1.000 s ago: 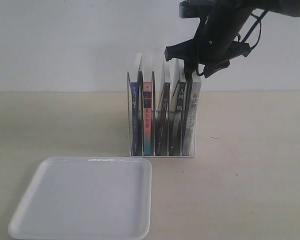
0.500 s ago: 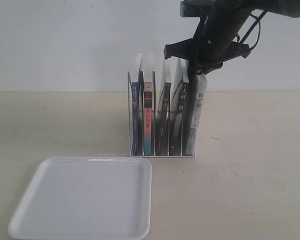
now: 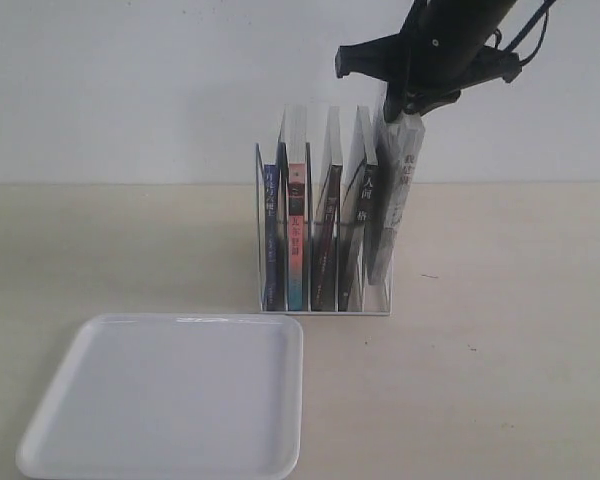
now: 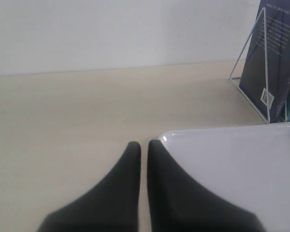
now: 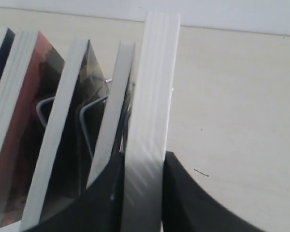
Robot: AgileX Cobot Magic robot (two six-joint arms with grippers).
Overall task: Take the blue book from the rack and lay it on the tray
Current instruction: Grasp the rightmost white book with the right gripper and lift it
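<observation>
The blue book point(image 3: 271, 240) stands upright in the leftmost slot of the white wire rack point(image 3: 325, 312); the left wrist view shows its dark blue cover point(image 4: 275, 58) behind a rack wire point(image 4: 263, 29). My right gripper point(image 3: 405, 105) is shut on the top of the grey-white marbled book point(image 3: 392, 220) at the rack's right end and holds it raised and tilted. In the right wrist view its page edge point(image 5: 152, 87) sits between the fingers of the right gripper point(image 5: 144, 157). The white tray point(image 3: 170, 400) lies in front of the rack, to the left. My left gripper point(image 4: 144, 145) is shut on nothing, held back from the tray.
Three other books stay in the rack between the blue one and the lifted one, including the pink-and-teal spine point(image 3: 295, 235). The rack wires point(image 5: 84, 116) stand close to the right fingers. Bare wooden table point(image 3: 510, 380) lies to the right of the rack.
My right gripper has risen with the grey-white marbled book, drawing it partway up out of the rack's right slot. The blue book and the tray have not moved.
</observation>
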